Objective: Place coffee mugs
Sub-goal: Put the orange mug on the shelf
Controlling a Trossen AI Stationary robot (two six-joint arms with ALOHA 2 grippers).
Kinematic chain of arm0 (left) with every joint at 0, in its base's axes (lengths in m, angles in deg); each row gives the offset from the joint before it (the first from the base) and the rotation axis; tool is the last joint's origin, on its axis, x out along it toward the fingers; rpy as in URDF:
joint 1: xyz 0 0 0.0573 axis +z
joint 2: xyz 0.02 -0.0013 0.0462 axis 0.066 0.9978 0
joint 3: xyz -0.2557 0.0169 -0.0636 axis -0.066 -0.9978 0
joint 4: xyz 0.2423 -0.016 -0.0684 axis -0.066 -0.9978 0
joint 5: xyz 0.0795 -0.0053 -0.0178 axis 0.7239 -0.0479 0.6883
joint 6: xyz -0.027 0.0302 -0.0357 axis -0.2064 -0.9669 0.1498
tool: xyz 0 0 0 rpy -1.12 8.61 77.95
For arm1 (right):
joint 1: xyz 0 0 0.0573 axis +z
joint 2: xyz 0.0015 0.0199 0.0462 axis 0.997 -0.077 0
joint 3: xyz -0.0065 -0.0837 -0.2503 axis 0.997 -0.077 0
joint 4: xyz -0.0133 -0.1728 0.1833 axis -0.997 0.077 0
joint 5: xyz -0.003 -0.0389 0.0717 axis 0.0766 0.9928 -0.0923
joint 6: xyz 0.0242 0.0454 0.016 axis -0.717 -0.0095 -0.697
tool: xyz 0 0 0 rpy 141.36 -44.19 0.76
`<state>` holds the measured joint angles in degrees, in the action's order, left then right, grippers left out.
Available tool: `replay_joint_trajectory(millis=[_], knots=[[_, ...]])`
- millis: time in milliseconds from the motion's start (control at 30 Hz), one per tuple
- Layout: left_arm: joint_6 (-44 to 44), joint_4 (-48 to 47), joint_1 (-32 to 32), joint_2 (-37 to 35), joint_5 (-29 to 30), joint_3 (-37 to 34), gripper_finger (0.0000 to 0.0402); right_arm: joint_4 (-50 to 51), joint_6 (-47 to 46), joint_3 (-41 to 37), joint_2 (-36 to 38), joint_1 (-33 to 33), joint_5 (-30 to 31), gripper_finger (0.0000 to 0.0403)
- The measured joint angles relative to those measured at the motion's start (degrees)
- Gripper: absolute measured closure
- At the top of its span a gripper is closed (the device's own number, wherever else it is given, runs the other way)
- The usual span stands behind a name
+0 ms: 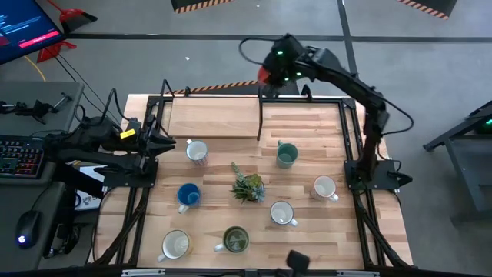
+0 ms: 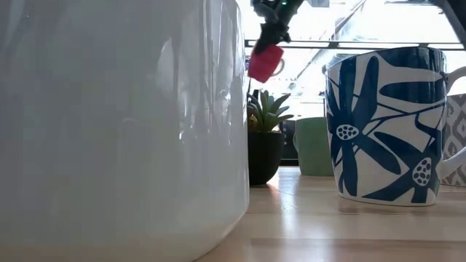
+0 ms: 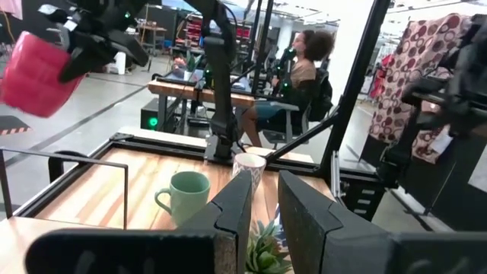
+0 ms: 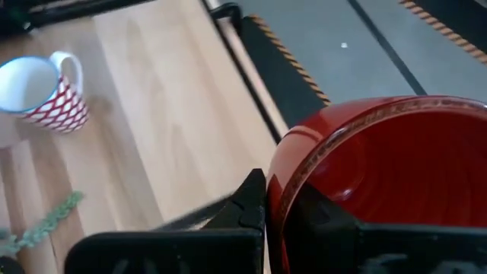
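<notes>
I have the red mug (image 4: 380, 167) pinched by its rim in my right pincer (image 4: 278, 209), one finger outside the wall and one inside, closed onto the ceramic. A rim grip leaves the base free, so I can set it down flat without my fingers getting underneath. In the high view my right pincer (image 1: 270, 73) hangs above the far edge of the surface (image 1: 307, 123), beside the raised wooden board (image 1: 211, 117) and its thin black upright, and the red mug (image 1: 264, 75) is well clear of the wood. I judge I am carrying it high so that it passes over that frame before coming down.

My left pincer (image 1: 163, 142) waits at the left edge of the surface with its fingers slightly parted and nothing between them, out of the carrying path.

The other mugs already stand on the surface, spread around the small spiky plant (image 1: 247, 185): a white mug with red diamond pattern (image 1: 197, 151), a teal mug (image 1: 286, 155), a blue-patterned mug (image 1: 188, 195), a white mug (image 1: 324, 188) near the right side, another white mug (image 1: 282, 213) near the middle, an olive green mug (image 1: 234, 240) and a cream mug (image 1: 175, 245) at the near edge. They sit apart from one another, which leaves room for fingers to reach each rim. The open stretch at the far side looks to me the likeliest spot for the red one.
</notes>
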<state>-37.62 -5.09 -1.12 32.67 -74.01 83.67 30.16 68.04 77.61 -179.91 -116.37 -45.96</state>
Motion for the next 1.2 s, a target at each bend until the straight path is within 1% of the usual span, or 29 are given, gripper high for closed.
replay_joint_trajectory(millis=[167, 267, 433, 600, 800, 933, 1200], knots=[[0.0, -0.1, 0.0, 0.0, 0.0, 0.0, 0.0344, 3.3, 3.2, 9.4, -7.9, 3.2, -0.2, 0.0403], [0.0, -0.3, 0.0, 0.0, 0.0, 0.0, 0.0344, 1.2, 5.2, 6.7, -8.6, 5.0, -1.7, 0.0403], [0.0, -0.8, 0.0, 0.0, 0.0, 0.0, 0.0344, 2.4, 7.5, 4.6, -11.4, 7.8, -3.0, 0.0403], [0.0, -0.9, 0.0, 0.0, 0.0, 0.0, 0.0344, 1.6, 9.3, 4.7, -13.6, 9.8, -3.4, 0.0403], [0.0, -1.1, 0.0, 0.0, 0.0, -0.1, 0.0344, 2.0, 9.8, 4.6, -17.2, 11.2, -7.0, 0.0403], [0.0, -1.1, 0.0, 0.0, 0.0, -0.1, 0.0344, 2.1, 10.1, 4.6, -19.1, 12.0, -7.1, 0.0403], [0.0, -1.1, 0.0, 0.0, 0.0, -0.1, 0.0344, 4.1, 10.3, 4.6, -19.9, 12.6, -7.9, 0.0403]])
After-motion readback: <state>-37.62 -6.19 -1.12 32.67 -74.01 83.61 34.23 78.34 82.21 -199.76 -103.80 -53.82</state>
